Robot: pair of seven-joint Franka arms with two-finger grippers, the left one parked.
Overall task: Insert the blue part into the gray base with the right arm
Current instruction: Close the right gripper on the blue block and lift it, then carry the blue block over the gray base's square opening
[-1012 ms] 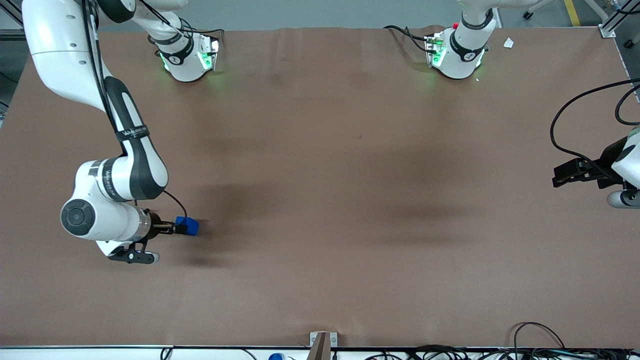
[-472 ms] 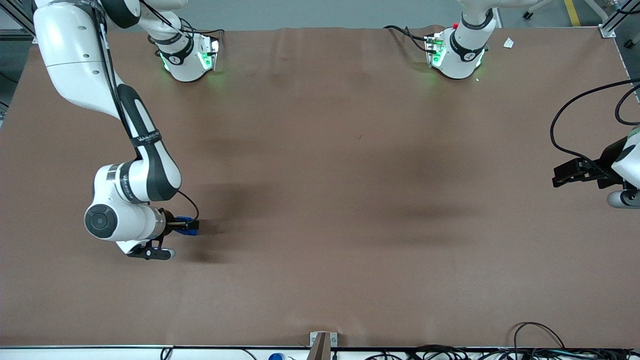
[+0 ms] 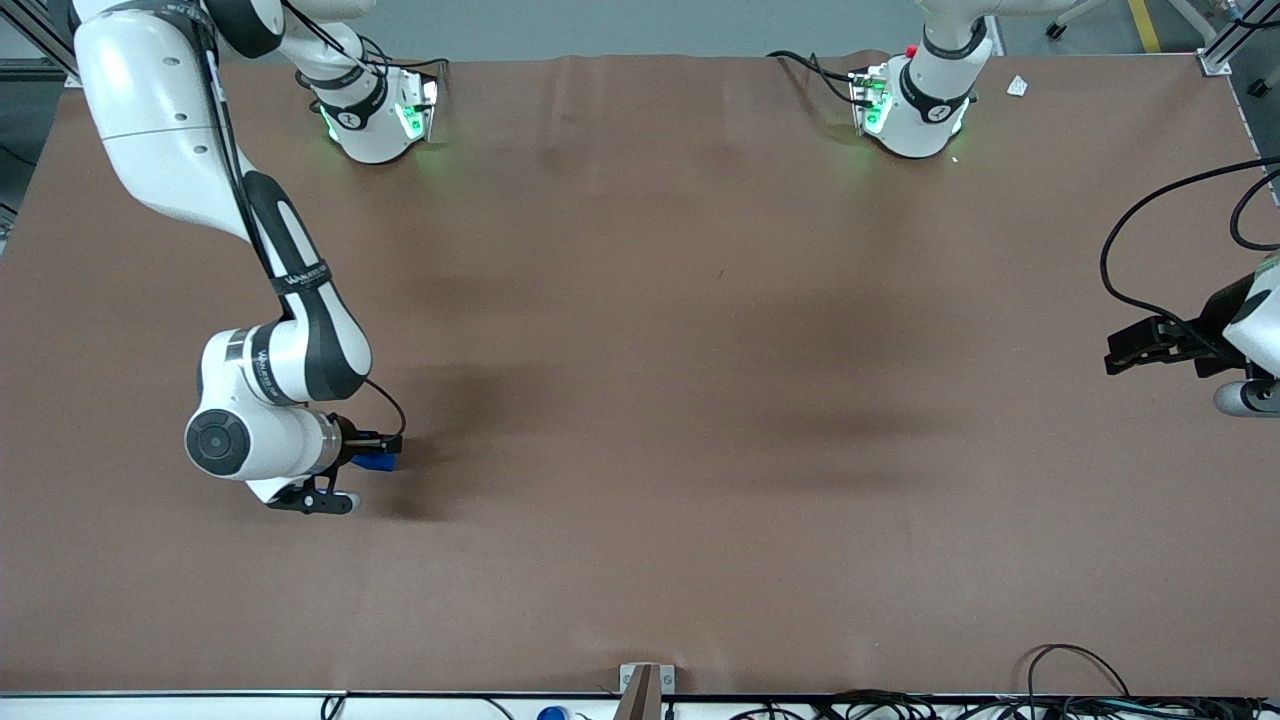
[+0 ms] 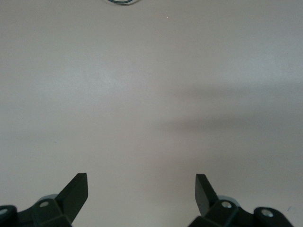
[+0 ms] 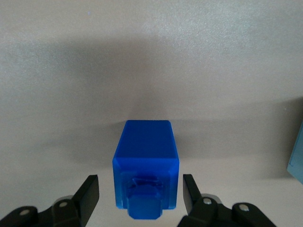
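The blue part (image 5: 145,163) lies on the brown table between my right gripper's (image 5: 140,179) two black fingers. There is a gap on each side of it, so the gripper is open around it and not touching. In the front view the gripper (image 3: 385,450) is low over the table toward the working arm's end, and only a strip of the blue part (image 3: 378,462) shows under it. A pale grey-blue block edge (image 5: 298,153) shows beside the blue part; I cannot tell if it is the gray base. The gray base does not show in the front view.
The brown table mat (image 3: 700,400) stretches wide toward the parked arm's end. Both arm bases (image 3: 380,110) stand at the table's edge farthest from the front camera. Cables (image 3: 1080,690) lie along the near edge.
The right arm has moved toward the blue part and its gripper now covers more of it. The blue part has stayed in about the same place on the table.
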